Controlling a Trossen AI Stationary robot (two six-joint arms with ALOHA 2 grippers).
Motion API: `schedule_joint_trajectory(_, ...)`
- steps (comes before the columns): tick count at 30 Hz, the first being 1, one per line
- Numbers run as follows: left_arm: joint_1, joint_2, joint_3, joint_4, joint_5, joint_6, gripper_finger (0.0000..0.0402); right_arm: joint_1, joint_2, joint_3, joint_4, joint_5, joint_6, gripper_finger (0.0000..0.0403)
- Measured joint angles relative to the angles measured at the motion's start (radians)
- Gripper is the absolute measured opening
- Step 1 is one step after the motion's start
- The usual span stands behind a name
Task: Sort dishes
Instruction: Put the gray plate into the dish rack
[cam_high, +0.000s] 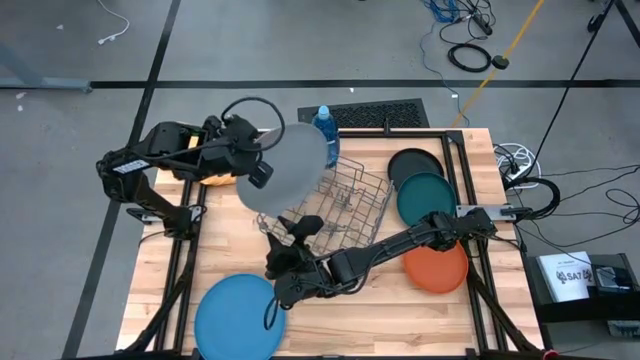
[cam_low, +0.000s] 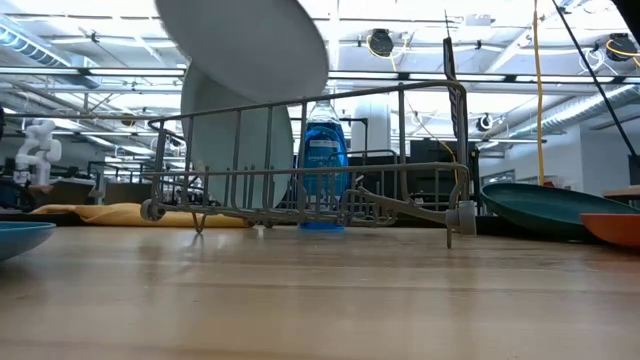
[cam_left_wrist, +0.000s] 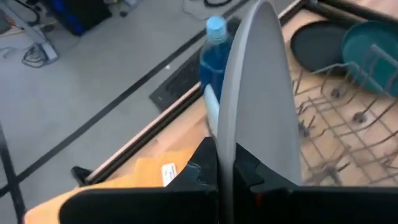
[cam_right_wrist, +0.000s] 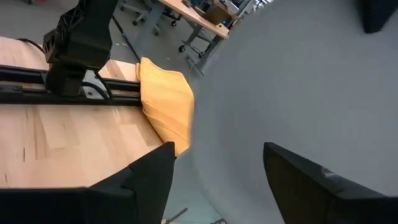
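your left gripper (cam_left_wrist: 227, 177) is clamped tight on the edge of the grey plate (cam_high: 285, 165). it holds the plate up in the air, tilted, over the left end of the wire rack (cam_high: 340, 205). your right gripper (cam_high: 292, 232) reaches across the table and sits just under the grey plate, by the rack. its two fingers (cam_right_wrist: 140, 177) are spread apart and hold nothing, with the grey plate right in front of them.

the blue plate (cam_high: 238, 315) lies flat at the near left of the table (cam_high: 400, 320). the black plate (cam_high: 415, 162), the dark teal plate (cam_high: 428, 195) and the orange plate (cam_high: 437, 268) lie in a row on the right side, the teal one a bit over the black one. a blue soap bottle (cam_high: 324, 125) stands behind the rack. a yellow cloth (cam_right_wrist: 166, 102) lies on the left side, under your left arm.
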Motion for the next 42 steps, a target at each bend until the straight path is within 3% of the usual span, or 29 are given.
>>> schedule_joint_trajectory(5, -0.030, -0.006, 0.001, 0.023, -0.042, -0.014, 0.0000, 0.027, -0.003, 0.000, -0.008, 0.069, -0.027, 0.0237)
schedule_joint_trajectory(12, -0.104, 0.015, 0.001, 0.040, -0.153, -0.049, 0.0000, 0.099, -0.067, -0.001, -0.200, 0.356, -0.012, 0.0233)
schedule_joint_trajectory(16, -0.146, 0.054, 0.001, 0.047, -0.200, -0.071, 0.0000, 0.146, -0.119, -0.002, -0.307, 0.362, 0.117, 0.0230)
schedule_joint_trajectory(23, -0.211, 0.165, -0.005, 0.023, -0.285, -0.122, 0.0000, 0.232, -0.185, -0.002, -0.683, 0.362, 0.467, 0.0200)
schedule_joint_trajectory(29, -0.222, 0.233, -0.033, 0.022, -0.337, -0.236, 0.0000, 0.300, -0.217, -0.002, -0.900, 0.364, 0.716, 0.0171)
schedule_joint_trajectory(36, -0.219, 0.224, -0.103, 0.020, -0.343, -0.363, 0.0000, 0.361, -0.217, -0.002, -1.020, 0.354, 0.749, 0.0139)
schedule_joint_trajectory(42, -0.209, 0.207, -0.124, 0.022, -0.320, -0.352, 0.0000, 0.406, -0.217, -0.002, -1.042, 0.354, 0.738, 0.0088)
